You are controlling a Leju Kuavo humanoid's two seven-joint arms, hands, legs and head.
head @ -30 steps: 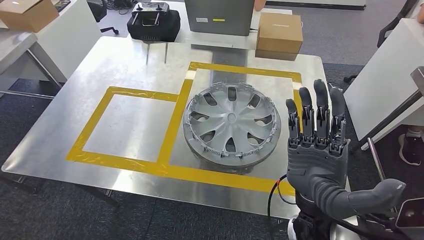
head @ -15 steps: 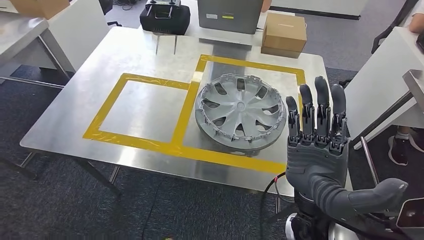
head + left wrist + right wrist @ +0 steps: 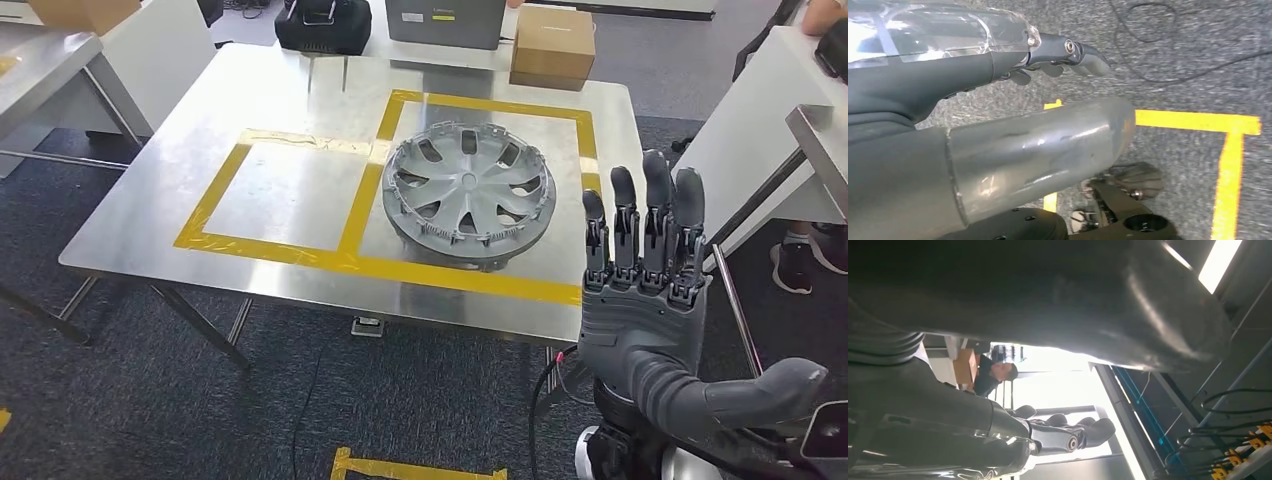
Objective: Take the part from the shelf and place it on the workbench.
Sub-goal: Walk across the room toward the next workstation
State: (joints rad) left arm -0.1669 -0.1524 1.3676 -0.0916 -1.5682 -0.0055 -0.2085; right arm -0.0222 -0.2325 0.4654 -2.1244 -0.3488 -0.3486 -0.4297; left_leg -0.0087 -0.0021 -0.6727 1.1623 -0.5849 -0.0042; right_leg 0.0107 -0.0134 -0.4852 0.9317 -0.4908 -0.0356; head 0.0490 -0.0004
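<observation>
The part, a silver wheel cover (image 3: 468,195), lies flat on the metal workbench (image 3: 290,100), inside the right-hand square of yellow tape (image 3: 470,280). My right hand (image 3: 645,290) is raised in front of the bench's near right corner, fingers straight and apart, thumb out to the side, holding nothing; it is well clear of the wheel cover. The right wrist view shows the same hand (image 3: 1048,435) with nothing in it. In the left wrist view my left hand (image 3: 998,65) hangs over the grey floor, its fingers (image 3: 1083,52) extended and holding nothing.
A cardboard box (image 3: 553,47), a grey case (image 3: 445,20) and a black case (image 3: 322,22) stand beyond the bench's far edge. A white table (image 3: 770,130) is close on the right, another table (image 3: 50,60) on the left. Yellow floor tape (image 3: 420,468) lies below.
The whole view has shifted: the workbench with the wheel cover now lies farther off and more floor shows in front. My right hand keeps its raised, spread pose.
</observation>
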